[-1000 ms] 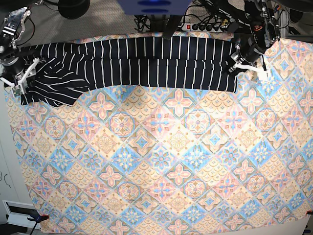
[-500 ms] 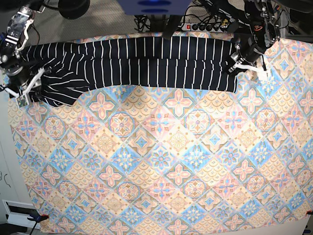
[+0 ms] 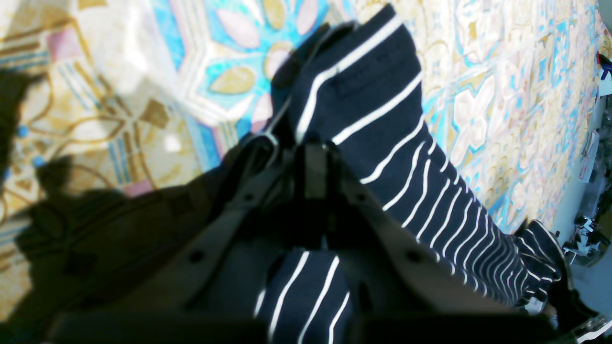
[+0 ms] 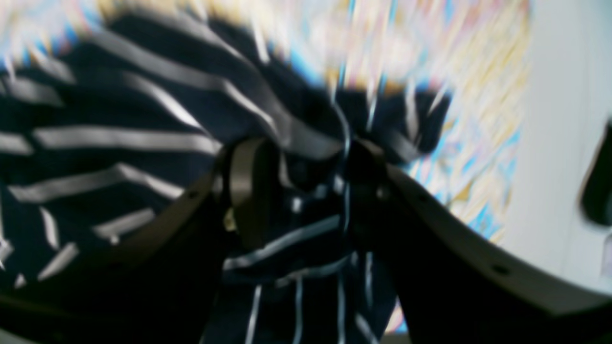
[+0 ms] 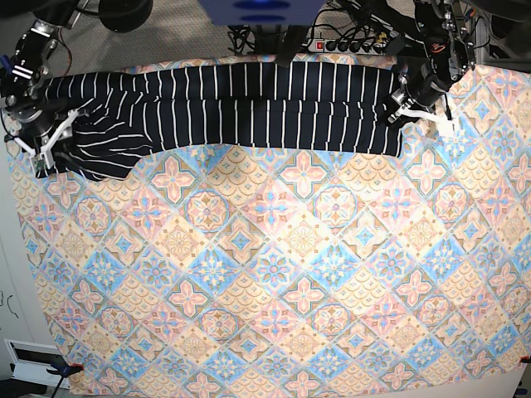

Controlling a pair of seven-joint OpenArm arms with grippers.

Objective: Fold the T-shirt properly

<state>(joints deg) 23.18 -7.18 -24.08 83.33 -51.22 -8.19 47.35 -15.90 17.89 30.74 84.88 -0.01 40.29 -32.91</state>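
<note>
The dark navy T-shirt (image 5: 249, 104) with thin white stripes lies as a long band along the far edge of the table, bunched at its left end. My left gripper (image 5: 412, 101) is shut on the shirt's right end. In the left wrist view the left gripper (image 3: 308, 145) pinches the striped fabric (image 3: 377, 95). My right gripper (image 5: 47, 143) is closing on the bunched left end. In the blurred right wrist view the right gripper (image 4: 306, 177) has shirt fabric (image 4: 119, 138) between its open fingers.
The pastel floral-tile tablecloth (image 5: 274, 274) covers the table. A power strip with cables (image 5: 348, 43) lies behind the far edge. The table's left edge is close to my right gripper. A clamp (image 5: 62, 369) holds the cloth at the front left corner.
My right gripper has moved down toward the shirt's bunched left end. The left gripper and the shirt's right end have not moved.
</note>
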